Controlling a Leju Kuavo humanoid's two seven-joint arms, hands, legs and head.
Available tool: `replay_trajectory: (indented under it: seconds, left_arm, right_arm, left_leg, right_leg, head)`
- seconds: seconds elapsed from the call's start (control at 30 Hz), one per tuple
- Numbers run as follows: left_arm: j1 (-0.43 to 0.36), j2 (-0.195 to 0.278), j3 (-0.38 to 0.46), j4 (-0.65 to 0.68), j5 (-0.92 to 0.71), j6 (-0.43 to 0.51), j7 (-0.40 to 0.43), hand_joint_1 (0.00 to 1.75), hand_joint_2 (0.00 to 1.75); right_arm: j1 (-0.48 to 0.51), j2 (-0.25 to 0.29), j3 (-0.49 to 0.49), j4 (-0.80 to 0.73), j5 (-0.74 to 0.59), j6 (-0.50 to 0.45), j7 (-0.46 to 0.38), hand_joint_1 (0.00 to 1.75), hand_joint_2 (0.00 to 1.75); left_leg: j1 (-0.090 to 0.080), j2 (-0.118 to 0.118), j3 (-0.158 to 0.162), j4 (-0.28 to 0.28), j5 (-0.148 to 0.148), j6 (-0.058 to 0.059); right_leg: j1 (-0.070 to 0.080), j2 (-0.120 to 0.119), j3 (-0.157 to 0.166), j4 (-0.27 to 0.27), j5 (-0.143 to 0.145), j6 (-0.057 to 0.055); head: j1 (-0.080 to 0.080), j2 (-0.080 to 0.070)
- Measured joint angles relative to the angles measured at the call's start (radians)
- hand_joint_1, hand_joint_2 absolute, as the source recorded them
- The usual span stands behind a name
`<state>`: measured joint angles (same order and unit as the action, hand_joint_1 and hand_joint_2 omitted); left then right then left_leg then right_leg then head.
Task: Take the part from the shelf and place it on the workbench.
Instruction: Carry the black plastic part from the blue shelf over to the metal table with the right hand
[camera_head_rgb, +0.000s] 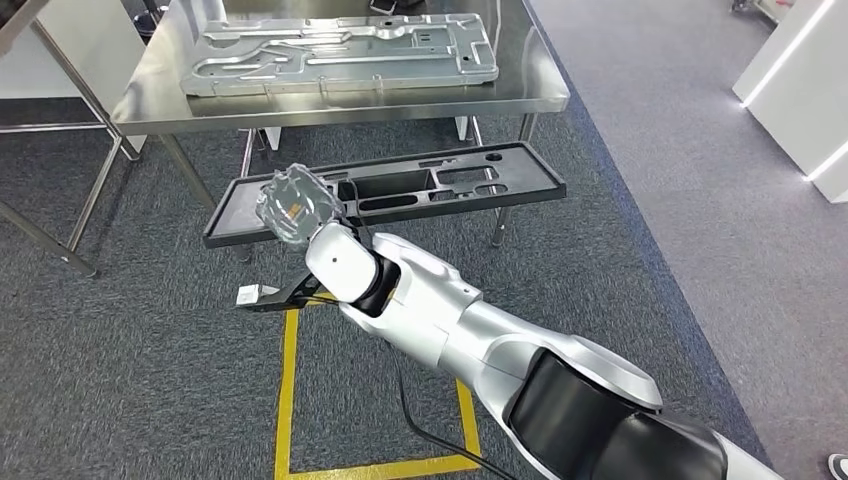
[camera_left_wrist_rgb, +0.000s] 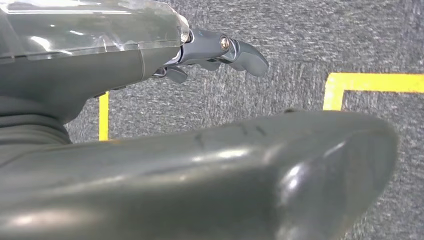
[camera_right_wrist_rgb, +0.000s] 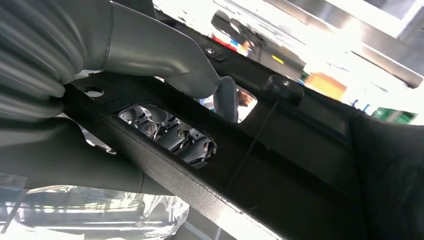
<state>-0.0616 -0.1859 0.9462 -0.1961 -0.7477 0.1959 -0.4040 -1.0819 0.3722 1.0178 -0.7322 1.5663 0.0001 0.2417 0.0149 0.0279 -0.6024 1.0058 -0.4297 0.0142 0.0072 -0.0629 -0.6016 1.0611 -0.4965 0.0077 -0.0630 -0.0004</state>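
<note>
One hand is doing the work: the right hand (camera_head_rgb: 297, 208) is clamped on the near left end of the long black part (camera_head_rgb: 400, 190), which hangs in the air in front of the steel workbench (camera_head_rgb: 530, 85), just below the level of its top. The right wrist view shows why the grip holds: the thumb (camera_right_wrist_rgb: 220, 90) presses on one face of the part while the dark fingers (camera_right_wrist_rgb: 175, 137) lie behind it, seen through one of its cut-outs, so the rim is pinched between them. With the grip at one end, the far right end sticks out unsupported, and I judge it may sag or swing as it is raised.

On the bench top lies a large grey metal plate (camera_head_rgb: 340, 55), taking up most of the surface, so the part will probably have to land on the plate or along the bare near edge.

In its own wrist view the left hand (camera_left_wrist_rgb: 215, 50) hangs over grey carpet and yellow floor tape (camera_left_wrist_rgb: 372, 82), fingers loosely curled and holding nothing.
</note>
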Motion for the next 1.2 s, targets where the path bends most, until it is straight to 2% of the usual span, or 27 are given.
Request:
replay_trajectory:
  seconds: [0.07, 0.1, 0.13, 0.17, 0.2, 0.27, 0.3, 0.33, 0.47, 0.53, 0.57, 0.63, 0.67, 0.7, 0.73, 0.8, 0.83, 0.87, 0.97, 1.03, 1.07, 1.13, 1.17, 1.2]
  left_arm:
    - [-0.003, 0.000, 0.000, 0.000, 0.000, -0.001, 0.000, 0.00, 0.00]
    - [-0.004, 0.000, 0.000, 0.000, 0.000, -0.001, 0.000, 0.00, 0.00]
    - [-0.005, -0.001, 0.000, 0.000, 0.000, -0.001, 0.001, 0.00, 0.00]
    - [-0.005, -0.001, 0.001, 0.000, 0.000, -0.001, 0.001, 0.00, 0.00]
    - [-0.004, -0.001, 0.001, 0.000, 0.000, 0.000, 0.002, 0.00, 0.00]
    - [-0.004, -0.002, 0.002, 0.000, 0.001, 0.001, 0.004, 0.00, 0.00]
    - [-0.004, -0.003, 0.002, 0.000, 0.001, 0.001, 0.005, 0.00, 0.00]
    - [-0.005, -0.003, 0.002, 0.000, 0.001, 0.002, 0.005, 0.00, 0.00]
    - [-0.005, -0.004, 0.003, 0.000, 0.002, 0.002, 0.006, 0.00, 0.00]
    - [-0.005, -0.004, 0.003, 0.000, 0.002, 0.002, 0.006, 0.00, 0.00]
    - [-0.006, -0.004, 0.003, 0.000, 0.002, 0.002, 0.006, 0.00, 0.00]
    - [-0.006, -0.004, 0.004, 0.000, 0.003, 0.004, 0.008, 0.00, 0.00]
    - [-0.004, -0.004, 0.004, 0.000, 0.005, 0.004, 0.008, 0.00, 0.00]
    - [-0.003, -0.004, 0.005, 0.000, 0.006, 0.005, 0.010, 0.00, 0.00]
    - [-0.001, -0.004, 0.006, 0.000, 0.008, 0.007, 0.010, 0.00, 0.00]
    - [0.001, -0.004, 0.008, 0.000, 0.012, 0.010, 0.011, 0.00, 0.00]
    - [0.001, -0.004, 0.009, 0.000, 0.013, 0.012, 0.011, 0.00, 0.00]
    - [0.000, -0.004, 0.010, 0.000, 0.013, 0.013, 0.012, 0.00, 0.00]
    - [-0.003, -0.004, 0.012, 0.000, 0.014, 0.016, 0.012, 0.00, 0.00]
    - [0.000, -0.004, 0.013, 0.000, 0.015, 0.016, 0.012, 0.00, 0.00]
    - [0.000, -0.004, 0.014, 0.000, 0.014, 0.016, 0.012, 0.00, 0.00]
    - [-0.001, -0.004, 0.016, 0.000, 0.014, 0.016, 0.011, 0.00, 0.00]
    - [-0.001, -0.004, 0.017, 0.000, 0.014, 0.016, 0.011, 0.00, 0.00]
    - [0.001, -0.004, 0.017, 0.000, 0.013, 0.016, 0.010, 0.00, 0.00]
  right_arm:
    - [0.001, -0.002, 0.000, -0.004, 0.000, 0.000, 0.000, 1.75, 1.75]
    - [0.003, -0.004, 0.001, -0.005, 0.000, 0.000, 0.000, 1.75, 1.75]
    - [0.005, -0.006, 0.002, -0.005, 0.000, 0.000, 0.000, 1.75, 1.75]
    - [0.007, -0.007, 0.003, -0.005, 0.000, 0.000, 0.001, 1.75, 1.75]
    - [0.008, -0.008, 0.004, -0.006, 0.000, 0.000, 0.002, 1.75, 1.75]
    - [0.006, -0.009, 0.006, -0.010, 0.000, 0.001, 0.006, 1.75, 1.75]
    - [0.004, -0.009, 0.006, -0.013, 0.000, 0.002, 0.007, 1.75, 1.75]
    - [0.003, -0.008, 0.006, -0.016, 0.000, 0.004, 0.008, 1.75, 1.75]
    - [0.000, -0.009, 0.006, -0.020, 0.000, 0.011, 0.010, 1.75, 1.75]
    - [-0.003, -0.007, 0.006, -0.025, 0.000, 0.011, 0.010, 1.75, 1.75]
    - [-0.004, -0.006, 0.006, -0.027, 0.000, 0.011, 0.010, 1.75, 1.75]
    - [-0.005, -0.005, 0.006, -0.030, 0.001, 0.013, 0.010, 1.75, 1.75]
    - [-0.004, -0.005, 0.006, -0.031, 0.001, 0.014, 0.010, 1.75, 1.75]
    - [-0.003, -0.005, 0.006, -0.032, 0.001, 0.015, 0.010, 1.75, 1.75]
    - [-0.003, -0.005, 0.006, -0.034, 0.001, 0.017, 0.011, 1.75, 1.75]
    - [-0.005, -0.005, 0.006, -0.042, 0.001, 0.023, 0.012, 1.75, 1.75]
    - [-0.007, -0.005, 0.006, -0.046, 0.001, 0.027, 0.012, 1.75, 1.75]
    - [-0.010, -0.005, 0.005, -0.051, 0.001, 0.031, 0.012, 1.75, 1.75]
    - [-0.015, -0.003, 0.001, -0.063, 0.001, 0.036, 0.010, 1.75, 1.75]
    - [-0.018, -0.002, -0.001, -0.071, 0.001, 0.036, 0.009, 1.75, 1.75]
    - [-0.020, -0.002, -0.003, -0.074, 0.001, 0.036, 0.009, 1.75, 1.75]
    - [-0.024, -0.003, -0.004, -0.076, 0.002, 0.037, 0.009, 1.75, 1.75]
    - [-0.024, -0.004, -0.004, -0.075, 0.002, 0.038, 0.009, 1.75, 1.75]
    - [-0.023, -0.006, -0.005, -0.075, 0.001, 0.040, 0.009, 1.75, 1.75]
  left_leg:
    - [0.002, -0.009, 0.001, -0.002, -0.001, 0.007]
    - [0.002, -0.014, 0.001, -0.001, -0.002, 0.008]
    - [0.002, -0.021, 0.002, -0.001, -0.005, 0.009]
    - [0.002, -0.027, 0.005, 0.000, -0.008, 0.009]
    - [0.002, -0.033, 0.008, 0.001, -0.011, 0.007]
    - [0.002, -0.042, 0.017, 0.002, -0.018, 0.000]
    - [0.000, -0.045, 0.019, 0.004, -0.022, -0.005]
    - [-0.001, -0.047, 0.021, 0.005, -0.025, -0.010]
    - [0.001, -0.049, 0.025, 0.000, -0.032, -0.029]
    - [0.003, -0.044, 0.014, 0.039, -0.052, -0.037]
    - [0.003, -0.040, -0.009, 0.089, -0.073, -0.041]
    - [0.005, -0.036, -0.086, 0.229, -0.120, -0.047]
    - [0.005, -0.035, -0.122, 0.280, -0.126, -0.048]
    - [0.005, -0.035, -0.143, 0.296, -0.112, -0.048]
    - [0.005, -0.035, -0.143, 0.270, -0.077, -0.046]
    - [0.003, -0.032, -0.100, 0.142, 0.013, -0.037]
    - [-0.002, -0.030, -0.074, 0.083, 0.039, -0.031]
    - [-0.006, -0.028, -0.056, 0.045, 0.044, -0.023]
    - [-0.010, -0.030, -0.036, 0.014, 0.019, -0.002]
    - [-0.005, -0.033, -0.019, 0.004, 0.010, 0.009]
    - [-0.004, -0.034, -0.009, 0.001, 0.005, 0.013]
    - [-0.004, -0.036, 0.008, -0.002, -0.010, 0.018]
    - [-0.004, -0.038, 0.018, -0.002, -0.019, 0.019]
    - [-0.004, -0.040, 0.031, -0.002, -0.029, 0.019]
  right_leg:
    - [-0.007, 0.045, -0.061, 0.127, -0.063, 0.009]
    - [-0.009, 0.055, -0.097, 0.195, -0.088, 0.012]
    - [-0.012, 0.058, -0.123, 0.240, -0.094, 0.015]
    - [-0.014, 0.059, -0.132, 0.244, -0.079, 0.016]
    - [-0.016, 0.059, -0.120, 0.208, -0.046, 0.015]
    - [-0.019, 0.061, -0.060, 0.069, 0.031, 0.011]
    - [-0.018, 0.063, -0.034, 0.011, 0.052, 0.007]
    - [-0.016, 0.065, -0.018, -0.025, 0.059, 0.003]
    - [-0.007, 0.066, -0.010, -0.041, 0.047, -0.015]
    - [-0.014, 0.065, 0.008, -0.051, 0.043, -0.027]
    - [-0.016, 0.064, 0.020, -0.055, 0.039, -0.034]
    - [-0.015, 0.062, 0.040, -0.059, 0.027, -0.041]
    - [-0.014, 0.062, 0.048, -0.059, 0.019, -0.042]
    - [-0.012, 0.062, 0.058, -0.059, 0.011, -0.042]
    - [-0.011, 0.063, 0.070, -0.059, 0.002, -0.041]
    - [-0.010, 0.063, 0.097, -0.060, -0.020, -0.037]
    - [-0.009, 0.063, 0.107, -0.061, -0.029, -0.032]
    - [-0.008, 0.063, 0.113, -0.063, -0.036, -0.027]
    - [-0.005, 0.061, 0.118, -0.059, -0.039, -0.009]
    - [-0.006, 0.062, 0.094, -0.008, -0.040, 0.001]
    - [-0.008, 0.062, 0.062, 0.044, -0.048, 0.005]
    - [-0.010, 0.063, -0.031, 0.170, -0.082, 0.010]
    - [-0.011, 0.063, -0.074, 0.214, -0.099, 0.011]
    - [-0.011, 0.063, -0.104, 0.231, -0.106, 0.010]
  head:
    - [0.000, 0.000]
    - [0.000, 0.000]
    - [0.000, 0.000]
    - [0.000, 0.000]
    - [0.000, 0.000]
    - [0.000, 0.000]
    - [0.000, 0.000]
    - [0.000, 0.000]
    - [0.000, 0.000]
    - [0.000, 0.000]
    - [0.000, 0.000]
    - [0.000, 0.000]
    - [0.000, 0.000]
    - [0.000, 0.000]
    - [0.000, 0.000]
    - [0.000, 0.000]
    - [0.000, 0.000]
    - [0.000, 0.000]
    - [0.000, 0.000]
    - [0.000, 0.000]
    - [0.000, 0.000]
    - [0.000, 0.000]
    - [0.000, 0.000]
    - [0.000, 0.000]
